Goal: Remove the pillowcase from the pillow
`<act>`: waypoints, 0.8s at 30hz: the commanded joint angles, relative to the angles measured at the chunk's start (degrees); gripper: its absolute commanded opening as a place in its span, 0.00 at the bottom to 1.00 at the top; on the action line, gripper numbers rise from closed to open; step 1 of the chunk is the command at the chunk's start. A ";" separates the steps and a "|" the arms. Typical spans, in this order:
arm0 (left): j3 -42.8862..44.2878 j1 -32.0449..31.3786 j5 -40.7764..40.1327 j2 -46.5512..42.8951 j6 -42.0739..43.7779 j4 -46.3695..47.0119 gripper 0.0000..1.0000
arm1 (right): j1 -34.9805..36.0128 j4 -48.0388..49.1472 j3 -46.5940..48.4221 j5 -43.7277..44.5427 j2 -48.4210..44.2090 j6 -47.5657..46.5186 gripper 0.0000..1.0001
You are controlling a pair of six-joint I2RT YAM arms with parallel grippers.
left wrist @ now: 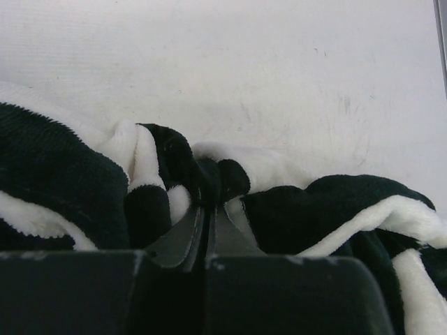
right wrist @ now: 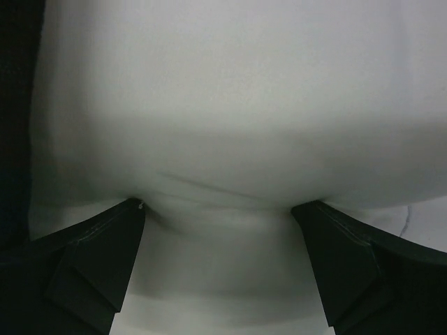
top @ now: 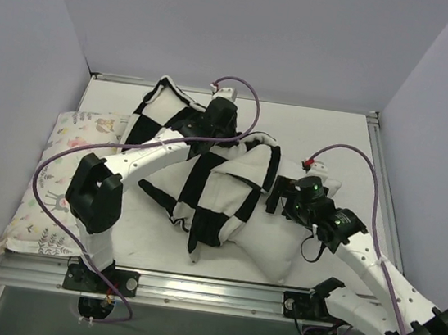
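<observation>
The black and white checkerboard pillowcase (top: 204, 190) lies bunched across the table's middle, reaching to the back left. The plain white pillow (top: 268, 243) sticks out of it at the front right. My left gripper (top: 203, 127) is shut on a fold of the pillowcase (left wrist: 63, 174) near its back part; in the left wrist view the gripper (left wrist: 208, 202) pinches black fabric between its closed fingers. My right gripper (top: 275, 193) is open against the pillow's right side. In the right wrist view the gripper (right wrist: 218, 209) has its jaws wide apart, with the pillow (right wrist: 230, 125) bulging between them.
A smaller pastel floral-and-animal print pillow (top: 57, 179) lies along the table's left edge. Grey walls close in the left, back and right. A metal rail (top: 208, 285) runs along the front edge by the arm bases. Purple cables loop above both arms.
</observation>
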 commanded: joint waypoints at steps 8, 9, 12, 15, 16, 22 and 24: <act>3.03 0.24 4.38 -5.25 6.50 -2.66 0.53 | -13.77 8.64 0.80 -5.61 15.50 -0.19 0.00; 2.95 0.33 4.47 -7.26 7.55 -2.40 0.60 | -14.74 8.56 1.50 -5.79 16.12 -0.46 0.00; 1.90 0.24 4.03 -10.70 8.96 -1.88 0.76 | -15.81 8.47 3.78 -5.53 17.71 -1.60 0.00; -2.23 0.15 2.36 -16.49 10.10 -1.35 0.83 | -15.81 8.38 5.19 -5.97 18.94 -2.39 0.00; -3.37 0.24 1.58 -17.29 10.46 -1.69 0.84 | -15.81 8.47 5.20 -5.62 19.03 -2.66 0.00; -10.76 1.46 -4.32 -19.15 11.87 -4.77 0.89 | -15.89 8.47 5.28 -6.06 18.24 -3.10 0.00; -12.25 1.65 -1.26 -18.27 12.82 -3.99 0.89 | -15.89 8.47 5.37 -6.32 18.24 -3.10 0.00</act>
